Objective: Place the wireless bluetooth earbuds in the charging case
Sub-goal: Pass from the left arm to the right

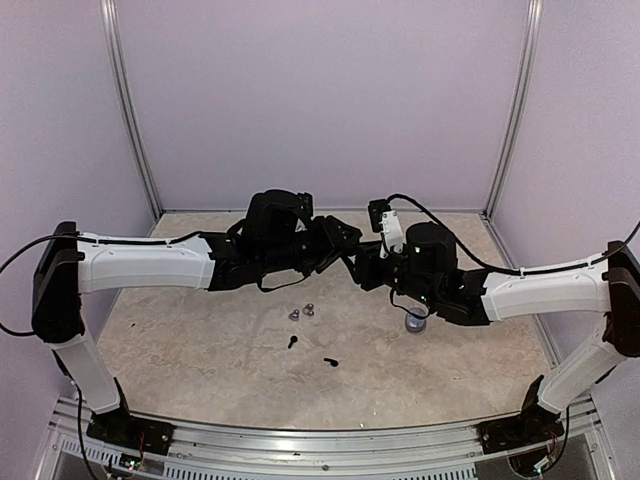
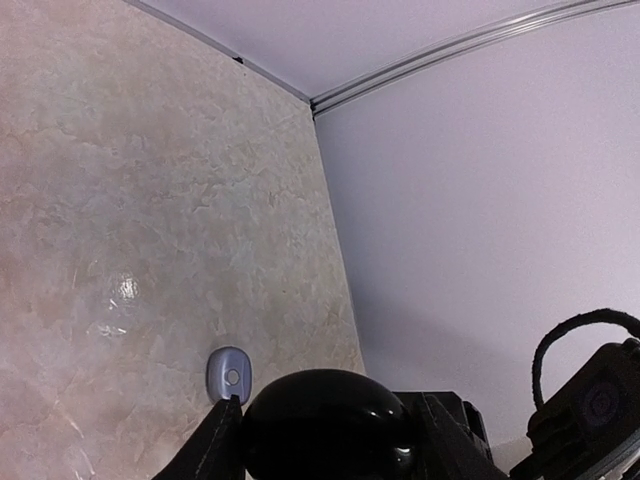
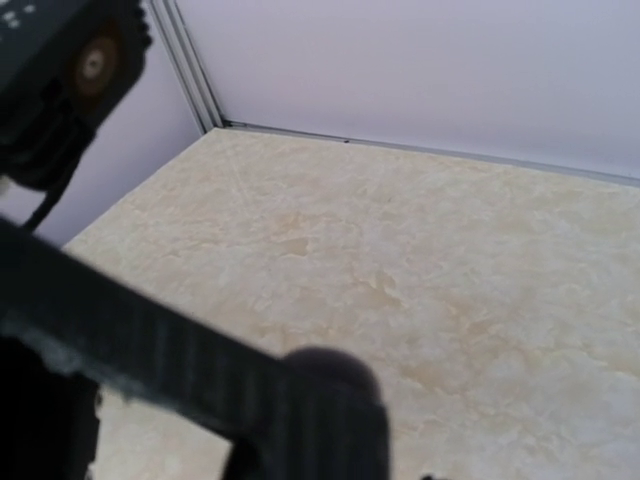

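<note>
- Shows the wireless bluetooth earbuds [image 1: 309,309] loose on the worktop [image 1: 200,340], none yet in a case: silvery pair side by side, black pair [image 1: 292,341] nearer the bases.
- Shows a glossy black shell [image 2: 320,425], probably the charging case, held off the worktop, presumably so that the other arm can reach it.
- Shows the left pincer [image 2: 330,440] half closed, fingers pressed against both sides of the shell.
- Leaves the right pincer [image 1: 370,265] blurred: cannot tell its opening or its contact.
- Shows a grey puck [image 1: 416,320] beneath the right arm.
</note>
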### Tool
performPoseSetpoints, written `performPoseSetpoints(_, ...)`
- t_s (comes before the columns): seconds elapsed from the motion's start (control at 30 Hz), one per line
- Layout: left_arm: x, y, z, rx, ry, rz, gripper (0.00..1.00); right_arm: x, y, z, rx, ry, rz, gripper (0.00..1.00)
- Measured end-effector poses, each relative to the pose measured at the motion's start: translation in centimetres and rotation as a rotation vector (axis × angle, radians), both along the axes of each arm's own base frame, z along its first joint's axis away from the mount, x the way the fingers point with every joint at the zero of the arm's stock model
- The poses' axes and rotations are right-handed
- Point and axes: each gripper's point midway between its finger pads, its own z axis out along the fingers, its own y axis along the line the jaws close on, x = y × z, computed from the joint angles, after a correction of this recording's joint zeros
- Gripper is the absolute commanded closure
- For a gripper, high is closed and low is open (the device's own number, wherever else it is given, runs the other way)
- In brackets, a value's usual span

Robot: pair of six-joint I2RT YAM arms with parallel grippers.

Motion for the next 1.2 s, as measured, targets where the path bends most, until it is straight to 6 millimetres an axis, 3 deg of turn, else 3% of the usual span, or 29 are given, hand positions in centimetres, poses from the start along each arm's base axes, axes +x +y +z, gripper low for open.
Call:
performPoseSetpoints(0.1, 0.1, 0.0, 0.1, -0.01, -0.001, 0.004, 0.56, -0.1, 0.1, 0.2, 0.001, -0.009, 0.003, 0.66)
performPoseSetpoints(0.33, 0.1, 0.0, 0.3, -0.014, -0.012, 0.005, 0.28, -0.2, 0.2, 0.3, -0.014, -0.032, 0.016, 0.78)
performPoseSetpoints(0.6, -0.8, 0.9, 0.3, 0.038, -0.072, -0.035, 0.07, -1.4, -1.3, 0.8, -0.015, -0.059, 0.033, 0.78)
performPoseSetpoints(0.77, -2.5, 2.6, 1.9, 0.061, -0.191, -0.126, 0.09, -3.5, -1.9, 2.6, -0.002, -0.124, 0.117, 0.79)
performPoseSetpoints(0.93, -4.9, 5.3, 3.7, 0.053, -0.367, -0.267, 0.15, -6.2, -2.1, 5.9, 0.019, -0.218, 0.243, 0.8)
performPoseSetpoints(1.07, -8.4, 6.1, 5.6, 0.066, -0.549, -0.403, 0.2, -8.7, -2.1, 7.8, 0.031, -0.273, 0.36, 0.8)
performPoseSetpoints(1.2, -11.9, 6.0, 8.5, 0.047, -0.74, -0.512, 0.24, -11.0, -1.8, 8.0, 0.023, -0.282, 0.484, 0.8)
